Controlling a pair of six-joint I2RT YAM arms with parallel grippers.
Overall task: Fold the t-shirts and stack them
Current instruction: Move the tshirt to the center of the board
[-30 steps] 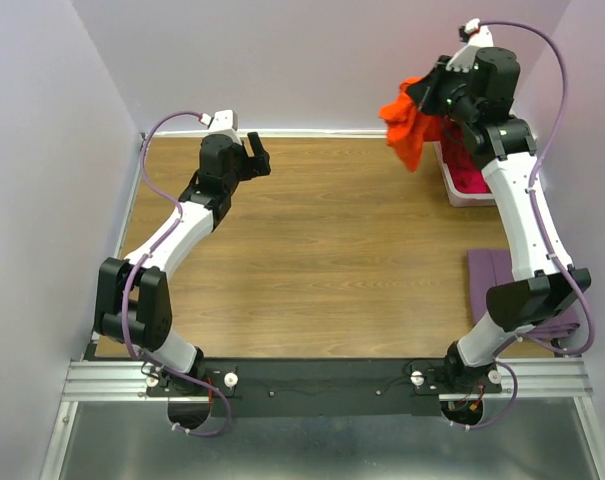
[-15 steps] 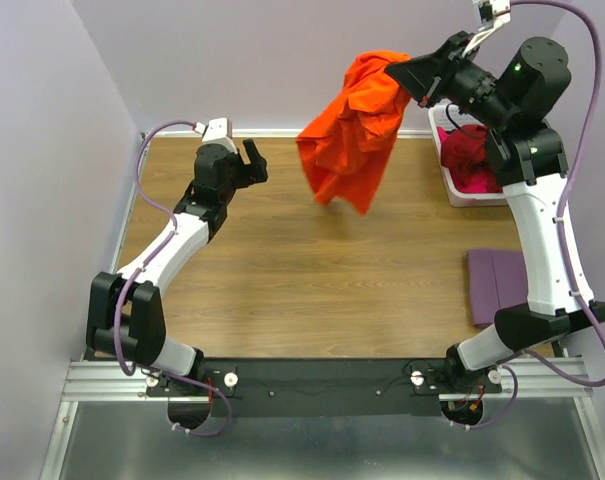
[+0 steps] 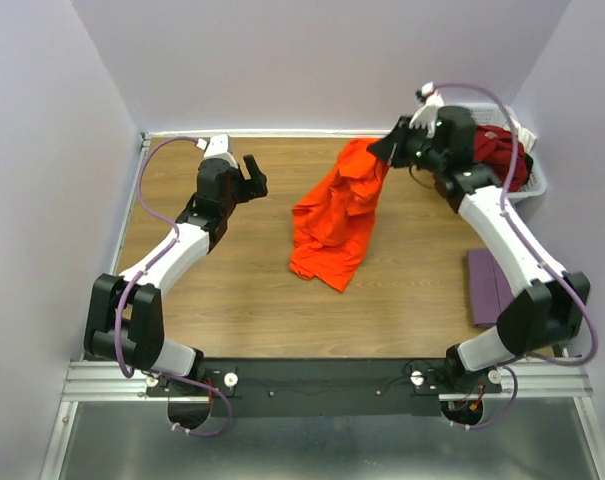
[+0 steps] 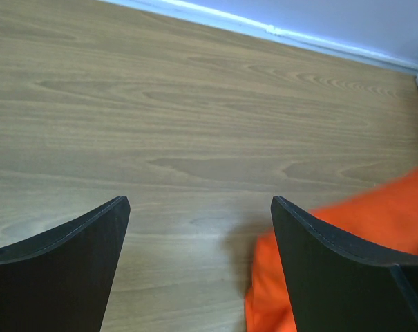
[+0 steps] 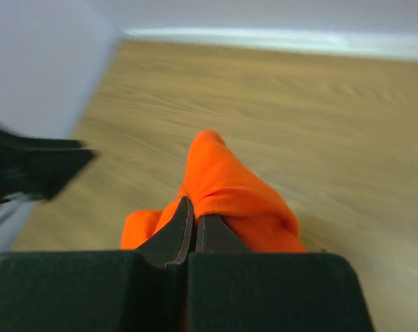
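Now, your right end effector is pinched tight on the top of the orange t-shirt, near the middle of the desk's far edge. The shirt hangs from it in a crumpled drape, and its lower end lies on the desk toward the middle. Your left end effector sits toward the far left corner, fingers spread wide with nothing between them, facing the shirt. A dark red t-shirt fills the white basket in the far right corner. A folded purple t-shirt lies flat by the right edge.
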